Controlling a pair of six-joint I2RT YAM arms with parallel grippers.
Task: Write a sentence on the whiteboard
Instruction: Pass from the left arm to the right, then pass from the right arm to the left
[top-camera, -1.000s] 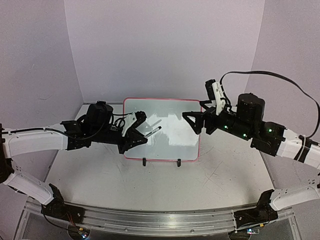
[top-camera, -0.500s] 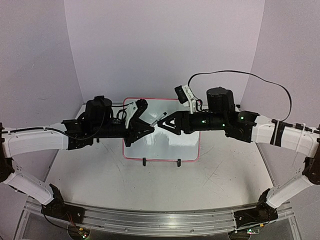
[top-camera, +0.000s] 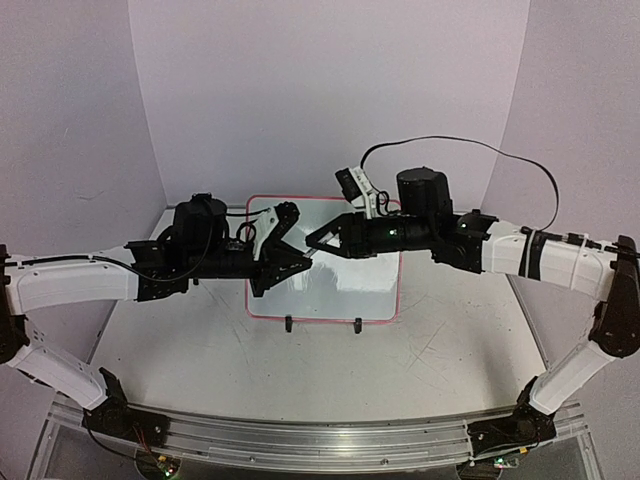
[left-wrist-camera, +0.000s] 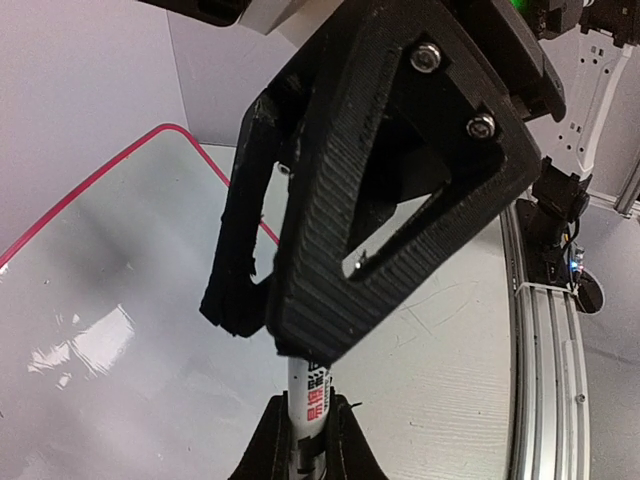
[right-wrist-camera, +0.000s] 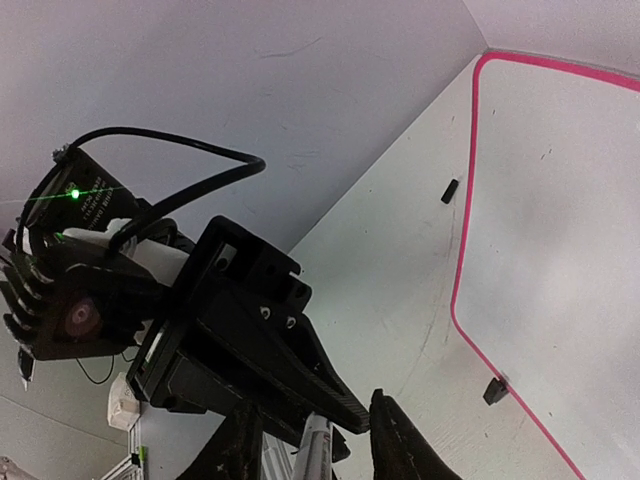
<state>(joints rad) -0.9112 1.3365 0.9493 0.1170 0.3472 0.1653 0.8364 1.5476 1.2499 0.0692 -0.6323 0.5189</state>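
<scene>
Grey worktop carries the blank whiteboard; above it the left hand is clamped on the marker, whose long axis runs toward the right hand, jaws part-open astride its far end, apparently not yet gripping.

The whiteboard had a glossy white face that caught bright glare, edged by a smooth pink-red rim. Under it the tabletop was dull grey and scratched. The fingers of the right hand were matt black plastic, ridged in fine layers, with shiny metal screws. The marker had a smooth white barrel with a printed label. The white arm shells looked like smooth plastic, the near rail like brushed metal.
</scene>
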